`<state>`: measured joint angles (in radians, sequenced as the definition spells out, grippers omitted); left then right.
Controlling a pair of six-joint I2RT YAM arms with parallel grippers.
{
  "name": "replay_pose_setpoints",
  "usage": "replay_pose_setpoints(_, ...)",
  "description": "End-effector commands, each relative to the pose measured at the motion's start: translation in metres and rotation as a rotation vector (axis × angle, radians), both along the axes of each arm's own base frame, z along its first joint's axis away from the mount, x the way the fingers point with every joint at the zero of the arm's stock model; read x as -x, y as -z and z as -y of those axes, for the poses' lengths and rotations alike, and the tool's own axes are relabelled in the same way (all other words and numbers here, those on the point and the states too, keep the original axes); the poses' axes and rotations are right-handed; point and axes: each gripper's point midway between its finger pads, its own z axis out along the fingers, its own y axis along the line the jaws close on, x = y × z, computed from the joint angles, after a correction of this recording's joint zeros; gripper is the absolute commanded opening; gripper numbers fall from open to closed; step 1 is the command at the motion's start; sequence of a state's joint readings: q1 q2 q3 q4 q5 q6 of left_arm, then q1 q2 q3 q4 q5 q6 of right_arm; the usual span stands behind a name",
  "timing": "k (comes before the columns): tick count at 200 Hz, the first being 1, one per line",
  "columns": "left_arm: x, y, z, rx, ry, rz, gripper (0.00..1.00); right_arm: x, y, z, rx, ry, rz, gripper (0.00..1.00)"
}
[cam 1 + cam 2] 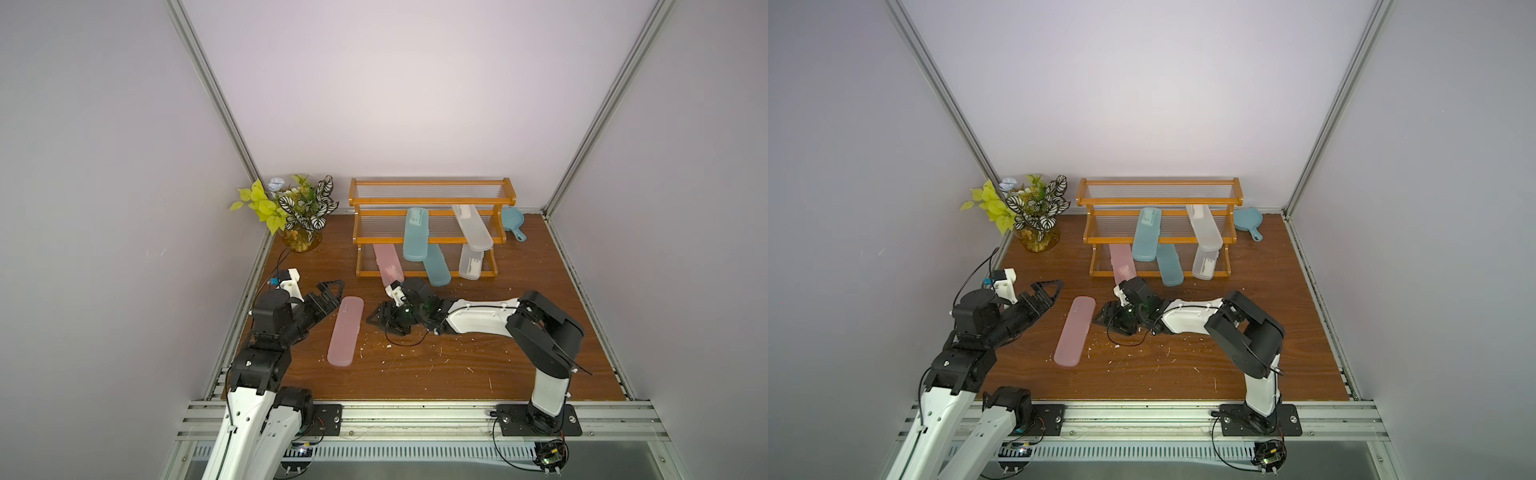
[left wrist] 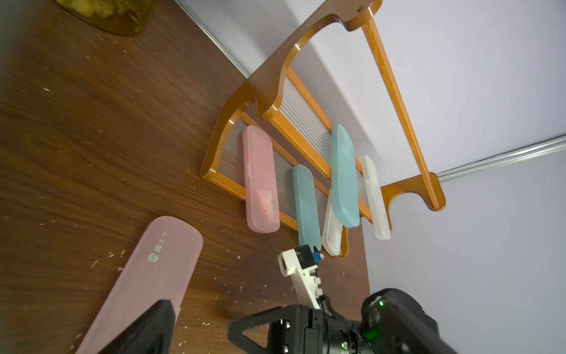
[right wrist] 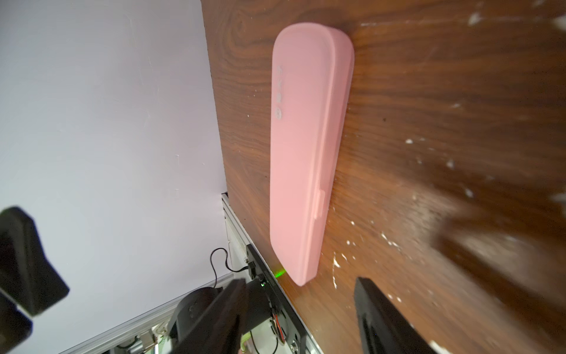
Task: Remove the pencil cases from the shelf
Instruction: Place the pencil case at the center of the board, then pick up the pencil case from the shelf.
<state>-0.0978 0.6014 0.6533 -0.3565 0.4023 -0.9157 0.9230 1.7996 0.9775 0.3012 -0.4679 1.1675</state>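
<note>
Pink case (image 1: 345,330), lettering perhaps Chinese, lies free; left gripper (image 1: 336,297) and right gripper (image 1: 377,323) gape.

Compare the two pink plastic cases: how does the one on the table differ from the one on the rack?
The pink translucent case on the table lies flat; the other pink translucent case rests on the bottom tier of the orange-framed shelf, its end poking past the front rail. The table one shows a printed mark; the shelf one shows a moulded insert. Both are long, slim, round-ended.

lower clear case (image 1: 471,264) partly hidden, jar (image 2: 107,15) cut off
</note>
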Motion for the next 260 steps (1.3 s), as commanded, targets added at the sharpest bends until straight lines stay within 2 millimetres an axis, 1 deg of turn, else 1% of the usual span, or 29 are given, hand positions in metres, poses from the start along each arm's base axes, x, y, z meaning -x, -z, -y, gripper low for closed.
replay_pose_setpoints(1,-0.017,-0.032,0.016,0.074,0.087,0.14,0.99,-0.002,-0.025,0.025,0.023,0.024,0.112,0.7)
replay_pose_setpoints(21,-0.03,-0.038,0.027,0.119,0.132,0.167,0.99,-0.003,-0.04,0.053,0.023,0.071,0.167,0.78)
replay_pose_setpoints(29,-0.034,-0.04,0.032,0.133,0.145,0.181,0.99,-0.004,-0.045,0.065,0.017,0.097,0.187,0.83)
replay_pose_setpoints(36,-0.038,-0.041,0.038,0.144,0.157,0.188,0.99,-0.006,-0.05,0.075,0.01,0.124,0.204,0.92)
replay_pose_setpoints(39,-0.04,-0.042,0.041,0.149,0.164,0.192,0.99,-0.006,-0.052,0.08,0.006,0.133,0.211,0.97)
replay_pose_setpoints(42,-0.042,-0.041,0.044,0.155,0.17,0.189,0.99,-0.007,-0.055,0.084,0.0,0.143,0.218,0.99)
replay_pose_setpoints(50,-0.047,-0.04,0.053,0.17,0.186,0.183,0.99,-0.007,-0.06,0.096,-0.016,0.164,0.234,0.99)
replay_pose_setpoints(54,-0.05,-0.039,0.058,0.179,0.194,0.178,0.99,-0.012,-0.06,0.104,-0.008,0.198,0.25,1.0)
replay_pose_setpoints(65,-0.055,-0.036,0.071,0.204,0.224,0.17,0.99,-0.015,-0.065,0.122,-0.008,0.244,0.267,1.0)
replay_pose_setpoints(86,-0.067,-0.031,0.092,0.217,0.255,0.16,0.99,-0.017,-0.071,0.15,0.008,0.287,0.301,1.0)
replay_pose_setpoints(111,-0.08,-0.025,0.112,0.228,0.284,0.133,0.99,-0.021,-0.079,0.173,0.056,0.316,0.353,1.0)
replay_pose_setpoints(125,-0.087,-0.024,0.118,0.252,0.289,0.134,0.99,-0.025,-0.085,0.183,0.078,0.352,0.374,1.0)
replay_pose_setpoints(134,-0.093,-0.023,0.12,0.27,0.283,0.133,0.99,-0.028,-0.084,0.192,0.098,0.398,0.364,1.0)
replay_pose_setpoints(140,-0.097,-0.022,0.122,0.282,0.278,0.13,0.99,-0.029,-0.085,0.196,0.097,0.418,0.356,1.0)
replay_pose_setpoints(147,-0.102,-0.022,0.124,0.295,0.279,0.132,0.99,-0.029,-0.089,0.198,0.073,0.423,0.362,1.0)
replay_pose_setpoints(165,-0.114,-0.018,0.132,0.291,0.294,0.126,0.99,-0.026,-0.11,0.194,-0.056,0.397,0.428,0.99)
replay_pose_setpoints(173,-0.119,-0.017,0.136,0.294,0.303,0.125,0.99,-0.025,-0.115,0.195,-0.094,0.407,0.443,0.99)
replay_pose_setpoints(179,-0.123,-0.016,0.138,0.3,0.308,0.125,0.99,-0.026,-0.115,0.199,-0.099,0.427,0.438,0.99)
replay_pose_setpoints(189,-0.129,-0.012,0.144,0.315,0.317,0.121,0.99,-0.028,-0.111,0.205,-0.072,0.454,0.422,0.99)
replay_pose_setpoints(208,-0.139,-0.007,0.157,0.335,0.342,0.112,0.99,-0.031,-0.111,0.213,0.0,0.469,0.427,0.99)
replay_pose_setpoints(223,-0.145,-0.001,0.168,0.326,0.358,0.102,0.99,-0.034,-0.117,0.217,0.038,0.469,0.464,0.99)
replay_pose_setpoints(233,-0.148,0.007,0.175,0.322,0.364,0.084,1.0,-0.035,-0.122,0.221,0.053,0.478,0.489,0.99)
replay_pose_setpoints(248,-0.152,0.014,0.181,0.322,0.372,0.069,0.96,-0.037,-0.13,0.226,0.056,0.5,0.523,0.99)
replay_pose_setpoints(260,-0.155,0.019,0.184,0.327,0.371,0.063,0.94,-0.038,-0.132,0.23,0.057,0.522,0.533,0.99)
